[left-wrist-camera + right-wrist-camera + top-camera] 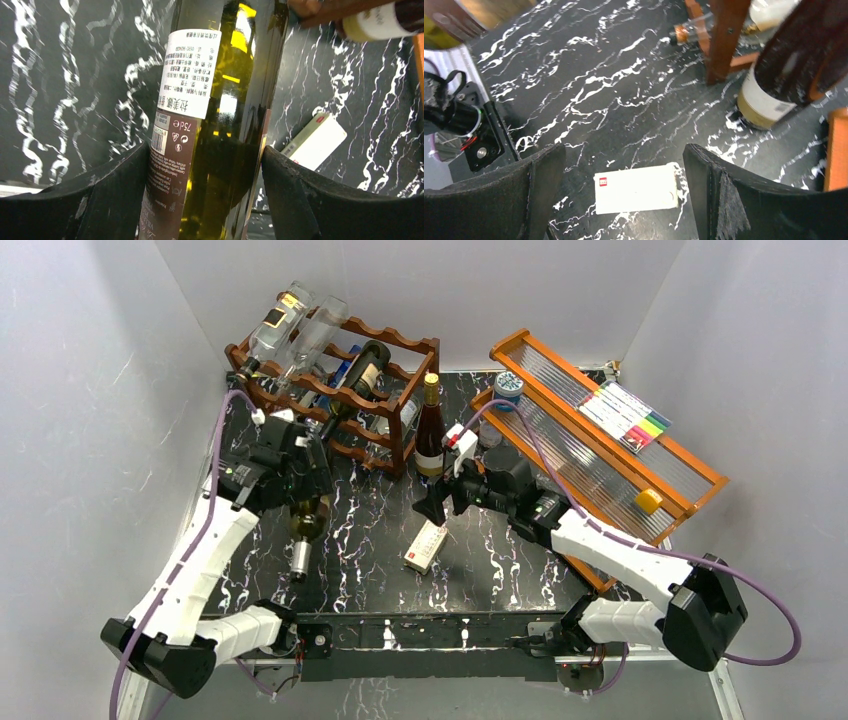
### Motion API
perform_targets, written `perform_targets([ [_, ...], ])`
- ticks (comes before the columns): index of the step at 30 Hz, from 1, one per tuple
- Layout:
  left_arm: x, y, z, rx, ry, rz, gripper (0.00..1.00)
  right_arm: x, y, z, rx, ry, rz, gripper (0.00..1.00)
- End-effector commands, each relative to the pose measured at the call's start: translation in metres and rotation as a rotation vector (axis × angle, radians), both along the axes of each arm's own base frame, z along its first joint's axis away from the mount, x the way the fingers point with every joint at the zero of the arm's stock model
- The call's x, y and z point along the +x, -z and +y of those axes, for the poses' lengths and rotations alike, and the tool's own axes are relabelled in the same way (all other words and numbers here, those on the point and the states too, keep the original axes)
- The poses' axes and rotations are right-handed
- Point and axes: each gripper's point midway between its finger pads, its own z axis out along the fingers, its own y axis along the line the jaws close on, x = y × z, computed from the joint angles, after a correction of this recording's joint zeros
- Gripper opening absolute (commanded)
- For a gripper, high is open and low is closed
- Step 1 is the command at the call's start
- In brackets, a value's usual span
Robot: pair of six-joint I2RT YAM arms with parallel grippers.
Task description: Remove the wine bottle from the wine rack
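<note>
Left end effector [205, 167] clamps wine bottle [227, 75]; right end effector [623, 167] gapes.

Overhead rear view; close downward wrist views; white box [427, 545] probably common to all.

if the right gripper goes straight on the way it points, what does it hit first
Probably the left gripper or the bottle it holds, ahead of the open right gripper; depth is unclear.
</note>
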Motion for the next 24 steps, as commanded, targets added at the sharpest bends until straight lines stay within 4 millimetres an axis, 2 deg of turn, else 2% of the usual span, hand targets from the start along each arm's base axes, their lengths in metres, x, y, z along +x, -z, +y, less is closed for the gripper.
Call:
perform_targets([
  [1, 0.002, 0.003, -0.027, -0.231, -0.067, -0.05, 0.16, -0.02, -0.03, 0.026, 0.157, -0.186, -0.189, 0.98],
  [4, 0.0, 0.023, -0.037, -0.283, -0.079, -0.004, 0.16, -0.04, -0.037, 0.043, 0.188, -0.298, -0.34, 0.98],
  [7, -0.003, 0.04, -0.042, -0.308, -0.091, 0.047, 0.16, -0.074, -0.037, 0.067, 0.182, -0.426, -0.501, 0.98],
  [9, -0.005, 0.054, -0.046, -0.322, -0.094, 0.079, 0.16, -0.085, -0.037, 0.08, 0.161, -0.471, -0.597, 0.98],
  [11, -0.005, 0.062, -0.049, -0.337, -0.094, 0.094, 0.15, -0.105, -0.037, 0.097, 0.154, -0.541, -0.682, 0.98],
  [14, -0.004, 0.07, -0.051, -0.347, -0.1, 0.099, 0.15, -0.124, -0.032, 0.115, 0.137, -0.603, -0.802, 0.98],
  [20, -0.007, 0.08, -0.05, -0.336, -0.099, 0.125, 0.14, -0.135, -0.025, 0.132, 0.067, -0.664, -1.067, 0.98],
  [24, -0.009, 0.086, -0.049, -0.327, -0.097, 0.137, 0.14, -0.133, -0.036, 0.142, 0.044, -0.663, -1.212, 0.98],
])
